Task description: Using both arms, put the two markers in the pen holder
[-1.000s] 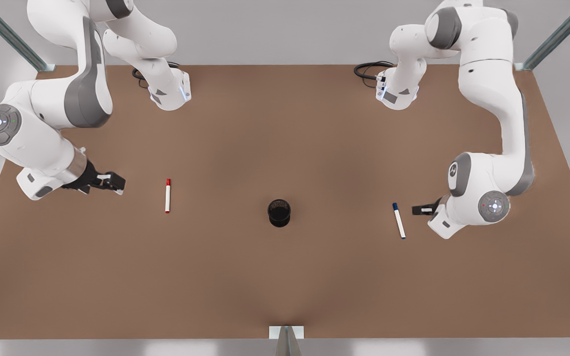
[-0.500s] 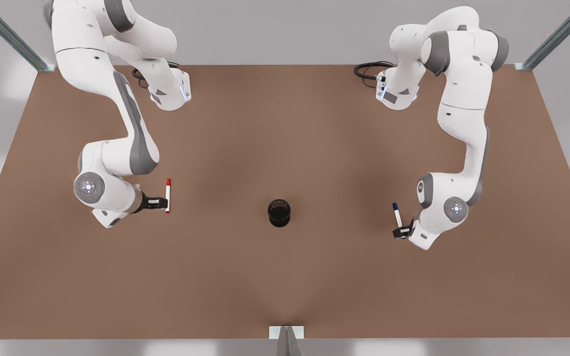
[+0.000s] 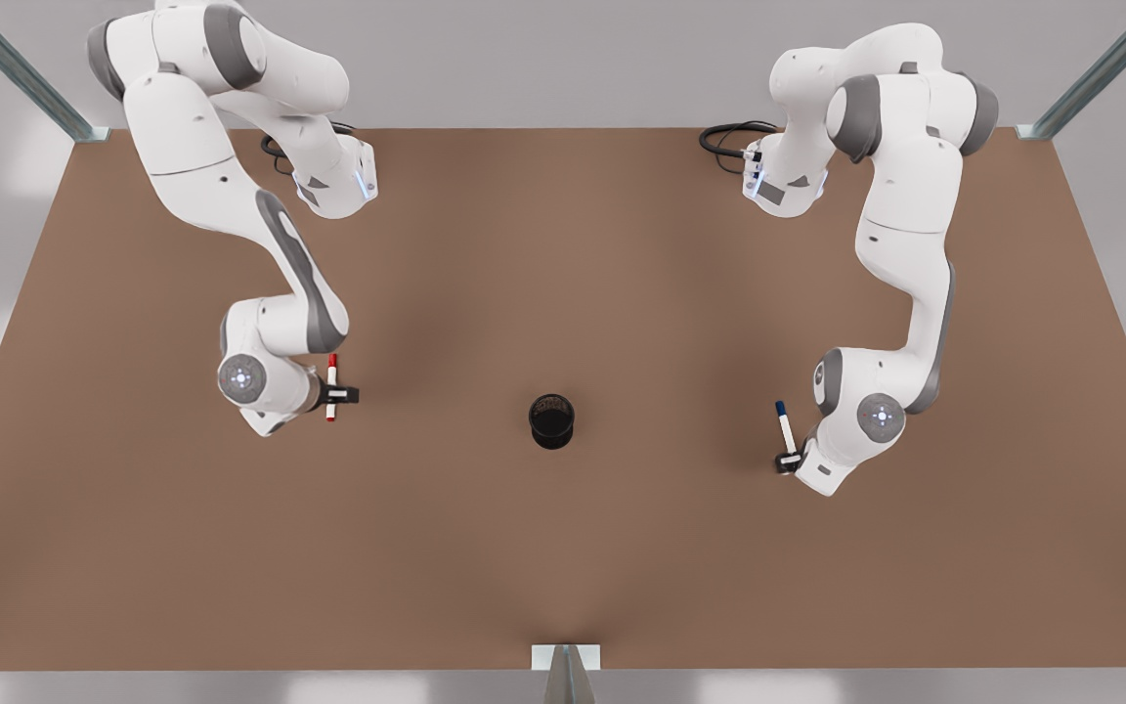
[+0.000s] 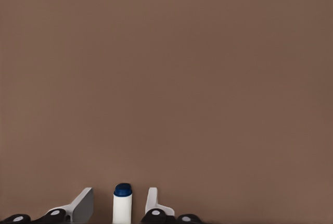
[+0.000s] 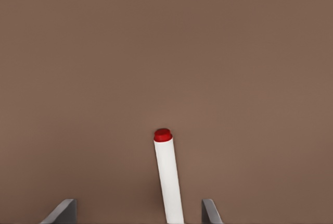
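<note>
The red-capped marker lies on the brown table on the front view's left. My right gripper is open and low over its lower half, one finger on each side. In the right wrist view the marker runs between the wide-apart fingers, clear of both. The blue-capped marker lies on the front view's right. My left gripper straddles its lower end, open. In the left wrist view the blue end stands between the fingers with small gaps. The black pen holder stands upright between them.
The brown table is bare around the holder. Both arm bases sit at the far edge with black cables. A small white bracket is at the middle of the near edge.
The right gripper has moved toward the front view's right, from beside the red marker to astride it. The left gripper came in over the blue marker's lower end and has settled there.
</note>
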You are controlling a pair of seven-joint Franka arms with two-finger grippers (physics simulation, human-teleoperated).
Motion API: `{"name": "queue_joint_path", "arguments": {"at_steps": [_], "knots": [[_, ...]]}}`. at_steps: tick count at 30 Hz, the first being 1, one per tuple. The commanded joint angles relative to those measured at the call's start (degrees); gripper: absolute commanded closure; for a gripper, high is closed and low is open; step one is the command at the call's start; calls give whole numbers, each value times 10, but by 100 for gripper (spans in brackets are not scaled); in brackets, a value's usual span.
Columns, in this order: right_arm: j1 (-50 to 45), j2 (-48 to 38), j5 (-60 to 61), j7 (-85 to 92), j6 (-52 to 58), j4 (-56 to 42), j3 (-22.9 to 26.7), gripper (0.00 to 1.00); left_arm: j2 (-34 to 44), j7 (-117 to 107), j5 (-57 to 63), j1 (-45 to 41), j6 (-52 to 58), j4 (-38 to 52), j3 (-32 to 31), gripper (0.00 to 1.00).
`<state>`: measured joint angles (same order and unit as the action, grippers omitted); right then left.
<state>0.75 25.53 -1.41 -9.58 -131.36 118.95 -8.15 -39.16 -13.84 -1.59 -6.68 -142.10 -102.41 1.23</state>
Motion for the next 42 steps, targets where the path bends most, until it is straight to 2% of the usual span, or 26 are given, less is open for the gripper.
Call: {"name": "queue_joint_path", "arguments": {"at_steps": [1, 4, 9, 13, 17, 19, 22, 25, 27, 28, 31, 32, 33, 36, 40, 42], "knots": [[0, 10, -8, -11, -61, 0, 1, 10, 0, -13, 2, 0, -2, 0, 0, 42], [0, 24, -8, -10, -68, 0, 3, 18, 0, -12, 2, 0, -2, -1, 0, 50], [5, 24, -8, -7, -68, -1, 3, 19, -3, -12, 2, -1, -2, -1, 0, 54], [7, 34, -19, -5, -71, -2, 3, 23, -3, -11, 2, -1, -1, -1, 0, 71], [7, 35, -20, -5, -69, 0, 4, 39, -3, -12, 2, 0, -1, -1, 0, 76], [7, 35, -20, -4, -69, 0, 3, 43, 0, -16, 2, -1, 9, 5, -1, 79], [7, 35, -20, -4, -68, 0, 3, 50, 29, -66, 2, -29, 137, 61, -2, 79], [7, 35, -20, -3, -68, 0, 3, 57, 35, -130, 2, -69, 285, 152, -2, 79], [11, 38, -20, 1, -67, 0, 3, 57, 38, -164, -2, -95, 357, 201, -4, 79], [17, 41, -24, 7, -65, 0, 3, 57, 49, -197, -9, -101, 386, 230, -30, 79], [16, 40, -25, 8, -63, 1, 3, 59, 104, -183, -59, -99, 385, 243, -89, 79], [16, 38, -25, 8, -63, 1, 1, 70, 108, -141, -87, -99, 384, 252, -106, 79], [16, 37, -25, 8, -62, 1, 0, 78, 108, -111, -111, -97, 377, 260, -123, 79], [16, 28, -25, 8, -56, 0, -2, 79, 95, 99, -214, -105, 232, 257, -138, 79], [16, -25, -25, 9, -27, -31, -3, 79, 69, 416, -228, -129, 24, 251, -142, 79], [16, -35, -25, 9, 40, -96, -12, 79, 67, 531, -235, -142, -60, 236, -142, 79]]}}
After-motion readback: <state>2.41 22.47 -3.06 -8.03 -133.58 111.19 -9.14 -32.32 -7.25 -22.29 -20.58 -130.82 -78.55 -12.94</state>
